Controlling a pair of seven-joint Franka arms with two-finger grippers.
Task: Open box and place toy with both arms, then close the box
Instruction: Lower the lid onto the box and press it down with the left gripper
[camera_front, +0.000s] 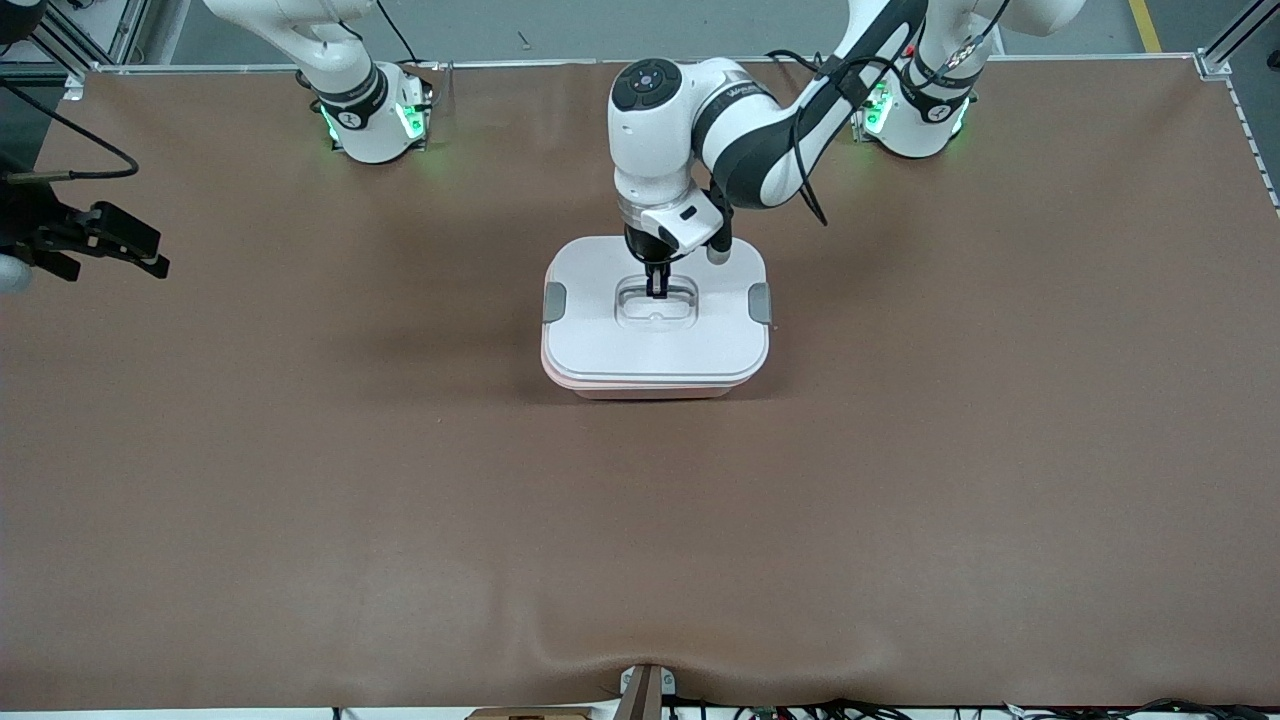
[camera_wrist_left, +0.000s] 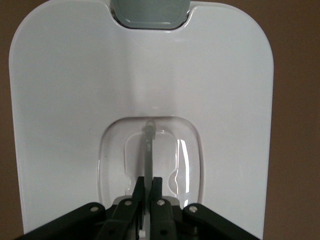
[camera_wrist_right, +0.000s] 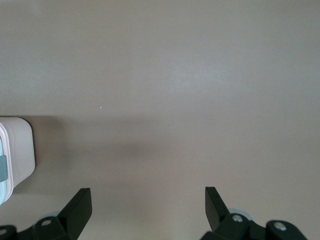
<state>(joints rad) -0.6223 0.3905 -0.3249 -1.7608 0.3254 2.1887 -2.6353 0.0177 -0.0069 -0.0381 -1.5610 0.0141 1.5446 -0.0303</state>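
White lid on the box (camera_front: 655, 335), mid-counter, directly under the left gripper (camera_front: 657, 291), whose fingers (camera_wrist_left: 138, 192) pinch the thin handle (camera_wrist_left: 149, 150) in the lid's recess. Rigid, smooth plastic, probably light; that handle looks the only sure hold, with both grey clips (camera_front: 554, 302) at the ends. Bare brown counter (camera_front: 1000, 420) all round gives lifting room. Right gripper (camera_wrist_right: 147, 205) waits wide open over the counter's edge.

No words or numbers can be read here. The left arm (camera_front: 745, 120) has small dark writing on its white shell. It is too tiny to read.
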